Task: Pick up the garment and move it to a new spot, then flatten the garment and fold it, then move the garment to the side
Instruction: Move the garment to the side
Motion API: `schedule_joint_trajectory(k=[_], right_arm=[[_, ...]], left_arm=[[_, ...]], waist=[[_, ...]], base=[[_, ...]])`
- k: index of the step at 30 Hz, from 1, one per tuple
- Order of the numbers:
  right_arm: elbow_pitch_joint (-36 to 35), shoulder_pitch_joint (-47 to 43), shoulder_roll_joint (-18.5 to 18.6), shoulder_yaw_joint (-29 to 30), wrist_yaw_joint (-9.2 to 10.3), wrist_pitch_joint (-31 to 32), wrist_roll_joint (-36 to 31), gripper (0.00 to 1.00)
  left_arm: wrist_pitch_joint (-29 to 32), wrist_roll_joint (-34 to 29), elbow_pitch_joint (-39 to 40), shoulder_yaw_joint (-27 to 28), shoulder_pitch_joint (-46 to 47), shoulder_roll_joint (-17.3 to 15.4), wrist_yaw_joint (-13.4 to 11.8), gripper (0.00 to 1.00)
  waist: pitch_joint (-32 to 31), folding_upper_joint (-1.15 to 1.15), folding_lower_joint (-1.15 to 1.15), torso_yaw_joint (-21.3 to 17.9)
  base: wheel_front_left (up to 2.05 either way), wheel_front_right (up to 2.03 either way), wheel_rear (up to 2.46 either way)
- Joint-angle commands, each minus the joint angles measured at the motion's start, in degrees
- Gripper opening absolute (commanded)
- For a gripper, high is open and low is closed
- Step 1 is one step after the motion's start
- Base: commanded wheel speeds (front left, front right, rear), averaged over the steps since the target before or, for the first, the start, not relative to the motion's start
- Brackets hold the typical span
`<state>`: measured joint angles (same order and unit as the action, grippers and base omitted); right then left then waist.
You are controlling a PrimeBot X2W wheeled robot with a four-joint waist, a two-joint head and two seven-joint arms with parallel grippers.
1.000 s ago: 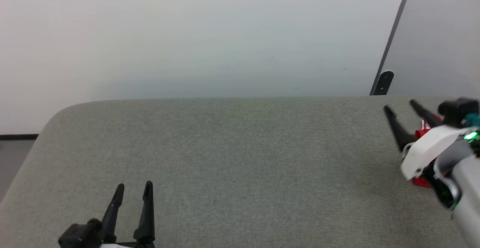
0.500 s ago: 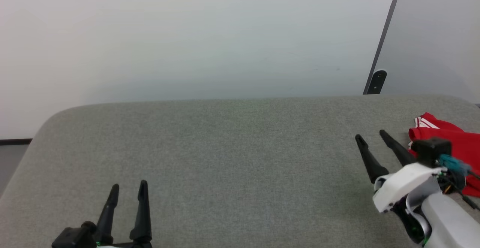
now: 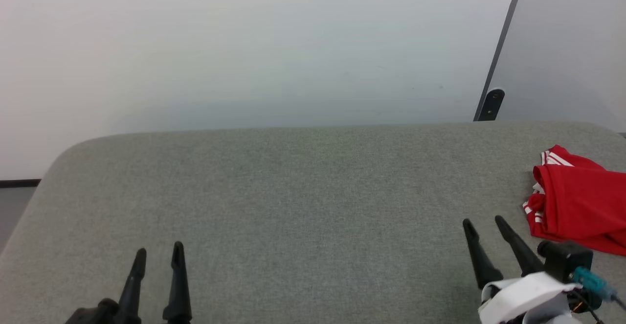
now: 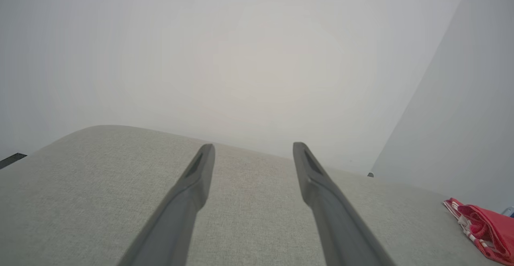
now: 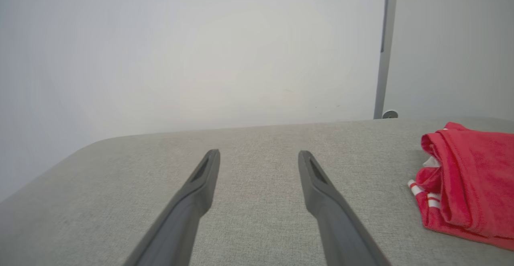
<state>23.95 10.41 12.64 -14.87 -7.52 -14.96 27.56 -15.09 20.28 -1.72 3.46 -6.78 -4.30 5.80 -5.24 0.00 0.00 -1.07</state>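
The garment [image 3: 579, 201] is a bright red folded shirt with white-and-red striped trim, lying at the right edge of the grey cushioned surface [image 3: 303, 196]. It also appears in the right wrist view as the garment [image 5: 470, 181] and small in the left wrist view as the garment [image 4: 484, 228]. My right gripper [image 3: 484, 222] stands open at the lower right, just left of the garment and apart from it, holding nothing. Low at the left, my left gripper [image 3: 159, 251] is open and empty. Each wrist view shows its own gripper open: left gripper [image 4: 253, 147], right gripper [image 5: 259, 153].
A pale wall rises behind the surface. A dark vertical strip [image 3: 503, 45] with a small black fitting [image 3: 493, 100] at its foot stands at the back right. The surface's rounded left corner [image 3: 73, 148] drops toward the floor [image 3: 12, 206].
My right gripper has drawn back toward me and down, off the garment, which now lies uncovered. The left gripper has hardly moved. The head view has shifted a little.
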Motion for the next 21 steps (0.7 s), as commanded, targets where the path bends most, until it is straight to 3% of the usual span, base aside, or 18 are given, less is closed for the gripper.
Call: schedule_joint_trajectory(k=[1, 6, 12, 21], right_arm=[[-1.44, -1.50, -0.73, 0.73, 0.10, -0.26, -2.29, 1.00], [-4.58, -5.93, -3.36, 3.08, 0.10, -0.26, -7.78, 1.00], [-6.23, -8.56, -4.15, 3.43, 0.10, -0.26, -11.11, 1.00], [-9.20, -11.76, -5.42, 8.03, 0.10, -0.27, -15.72, 1.00]], left_arm=[[-0.04, -0.51, 0.11, 0.21, -0.78, 0.06, 0.34, 1.00], [-0.04, -2.61, 0.31, 0.92, -1.78, 0.41, 0.72, 1.00], [-0.04, -6.41, 1.26, 0.78, -3.28, 0.02, 1.11, 1.00], [-0.04, -7.30, 1.63, 3.47, -5.81, 1.08, 1.32, 1.00]], waist=[[0.11, 0.00, 0.00, -0.08], [0.27, 0.00, 0.00, -0.17], [0.65, 0.00, 0.00, -0.36], [0.95, 0.00, 0.00, -0.46]], base=[[0.00, 0.00, 0.00], [0.00, 0.00, 0.00], [0.00, 0.00, 0.00], [0.00, 0.00, 0.00]])
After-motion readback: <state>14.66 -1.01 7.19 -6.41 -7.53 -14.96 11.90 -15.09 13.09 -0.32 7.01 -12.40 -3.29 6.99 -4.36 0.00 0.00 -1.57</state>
